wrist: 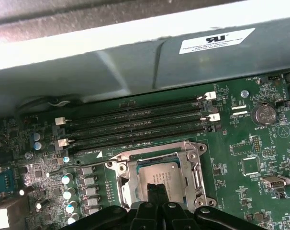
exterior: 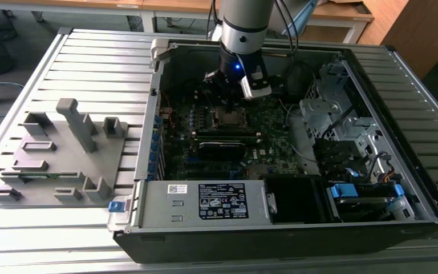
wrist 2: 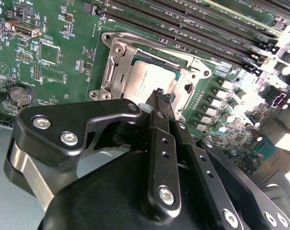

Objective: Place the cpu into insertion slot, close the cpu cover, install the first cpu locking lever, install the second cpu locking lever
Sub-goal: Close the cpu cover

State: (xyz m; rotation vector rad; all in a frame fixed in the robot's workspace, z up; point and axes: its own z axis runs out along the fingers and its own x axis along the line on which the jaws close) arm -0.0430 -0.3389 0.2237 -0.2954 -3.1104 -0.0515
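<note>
The cpu (wrist 2: 144, 80) is a dull silver square lying flat in the insertion slot (exterior: 230, 117) on the green motherboard. The cpu cover (wrist 2: 114, 72), a silver frame with a square cut-out, lies down around it; in the first wrist view the cpu (wrist: 160, 171) shows through the cover (wrist: 128, 184). My gripper (wrist 2: 159, 95) hangs right over the chip's edge nearest the wrist, its black fingers (wrist 2: 157, 125) pressed together with nothing between them. The exterior view has the gripper (exterior: 227, 104) just above the socket, inside the open computer case. Whether the tips touch the chip I cannot tell.
Long black memory slots (wrist: 135, 122) run beside the socket, toward the case wall (wrist: 135, 67). A coin battery (wrist: 263, 114) and small capacitors (wrist: 68, 194) stand near it. Drive cages and cables (exterior: 341, 131) are at the exterior view's right. A grey fixture tray (exterior: 59, 154) lies outside the case.
</note>
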